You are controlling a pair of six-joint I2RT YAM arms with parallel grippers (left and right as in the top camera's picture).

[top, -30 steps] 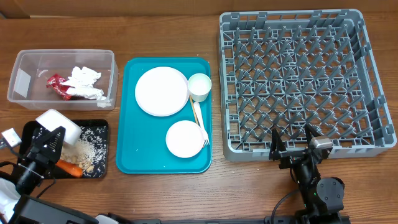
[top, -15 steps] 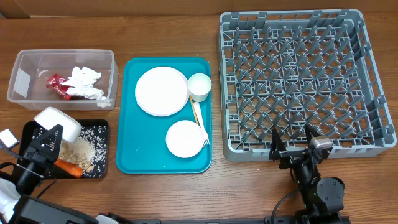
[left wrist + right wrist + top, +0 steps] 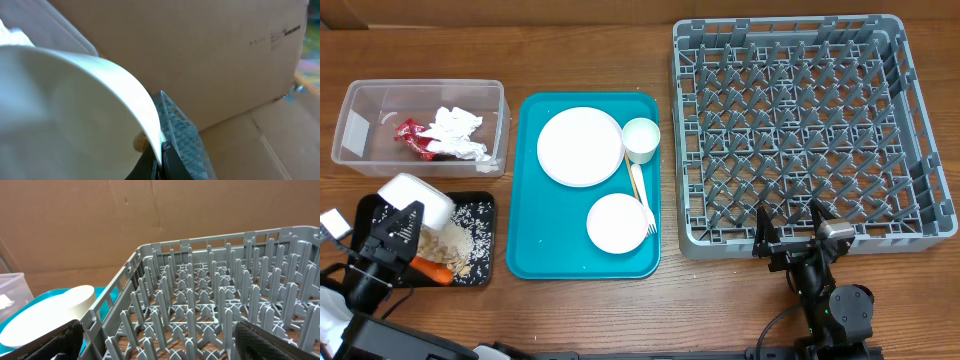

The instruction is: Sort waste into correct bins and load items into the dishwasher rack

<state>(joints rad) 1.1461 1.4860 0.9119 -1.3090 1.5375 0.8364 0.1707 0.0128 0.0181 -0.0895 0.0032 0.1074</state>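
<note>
Overhead: left claw (image 3: 405, 215) clamps the rim of a plain white bowl (image 3: 415, 194), tilted over the far edge of the black tray (image 3: 490, 252). In the tray lie beige crumbs (image 3: 450, 243), rice grains (image 3: 472, 211) and an orange carrot (image 3: 430, 270). The clear tub (image 3: 375, 105) holds a red wrapper (image 3: 412, 135) and crumpled napkins (image 3: 457, 132). Right claw (image 3: 788, 232) is spread wide and empty, beside the near wall of the grey rack (image 3: 920, 130).

Left wrist: the bowl's rim is pinched between the fingers (image 3: 167, 155). Marks on the cardboard (image 3: 200, 60) are too faint to read.

Right wrist: upright rack pegs, with a white plate (image 3: 50, 315) at left.

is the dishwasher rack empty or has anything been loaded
Empty: the dishwasher rack shows only bare pegs and grid floor; plate, bowl and cup sit on the teal tray.
</note>
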